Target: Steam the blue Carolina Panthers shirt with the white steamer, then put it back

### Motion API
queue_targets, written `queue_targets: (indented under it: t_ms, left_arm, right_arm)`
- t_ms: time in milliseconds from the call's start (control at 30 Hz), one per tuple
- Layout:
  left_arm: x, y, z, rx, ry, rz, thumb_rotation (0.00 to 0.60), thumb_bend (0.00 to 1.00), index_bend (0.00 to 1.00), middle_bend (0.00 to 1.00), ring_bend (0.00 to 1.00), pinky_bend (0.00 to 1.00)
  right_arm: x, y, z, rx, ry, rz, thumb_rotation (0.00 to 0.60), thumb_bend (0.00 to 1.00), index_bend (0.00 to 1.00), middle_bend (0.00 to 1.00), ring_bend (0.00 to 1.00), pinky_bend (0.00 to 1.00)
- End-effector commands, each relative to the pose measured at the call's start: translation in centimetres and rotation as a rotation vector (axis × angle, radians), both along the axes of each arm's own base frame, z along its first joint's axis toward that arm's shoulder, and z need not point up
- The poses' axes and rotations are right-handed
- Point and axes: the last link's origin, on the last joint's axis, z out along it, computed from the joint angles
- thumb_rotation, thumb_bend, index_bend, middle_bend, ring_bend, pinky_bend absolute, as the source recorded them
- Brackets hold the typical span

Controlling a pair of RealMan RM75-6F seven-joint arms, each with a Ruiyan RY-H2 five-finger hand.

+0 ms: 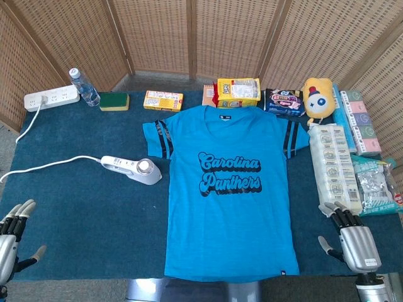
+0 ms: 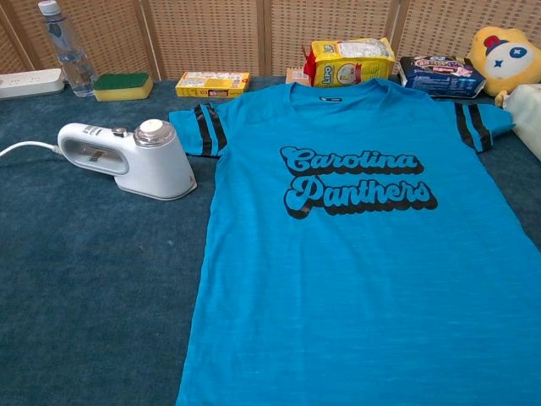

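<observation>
The blue Carolina Panthers shirt (image 1: pixel 230 189) (image 2: pixel 359 245) lies flat, print up, in the middle of the dark blue table. The white steamer (image 1: pixel 132 168) (image 2: pixel 128 157) lies on the table just left of the shirt's sleeve, its cord running off to the left. My left hand (image 1: pixel 14 236) hovers at the near left corner, fingers apart and holding nothing, far from the steamer. At the near right edge my right hand (image 1: pixel 351 238) is also empty with fingers spread, just right of the shirt's hem. Neither hand shows in the chest view.
Along the back edge stand a power strip (image 1: pixel 51 97), water bottle (image 1: pixel 84 87), green sponge (image 1: pixel 114 100), yellow box (image 1: pixel 163 100), yellow snack bag (image 1: pixel 238 92), dark packet (image 1: pixel 284 102) and yellow plush toy (image 1: pixel 318 97). Wrapped packs (image 1: pixel 334 167) line the right side. Wicker screens stand behind.
</observation>
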Motion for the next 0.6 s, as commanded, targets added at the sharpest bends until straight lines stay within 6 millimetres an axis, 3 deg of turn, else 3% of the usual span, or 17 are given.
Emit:
queue_targets:
  t_ms: [33, 600]
  left_arm:
    - [0.01, 0.09, -0.19, -0.006, 0.000, 0.001, 0.600, 0.25, 0.00, 0.07, 0.00, 0.09]
    - [0.37, 0.11, 0.14, 0.004, -0.007, -0.013, 0.600, 0.25, 0.00, 0.07, 0.00, 0.09]
  right_arm:
    - [-0.06, -0.07, -0.03, 0.002, 0.001, -0.002, 0.600, 0.33, 0.21, 0.21, 0.18, 0.25]
    - [-0.18, -0.39, 0.20, 0.035, -0.003, 0.021, 0.600, 0.33, 0.21, 0.22, 0.19, 0.27]
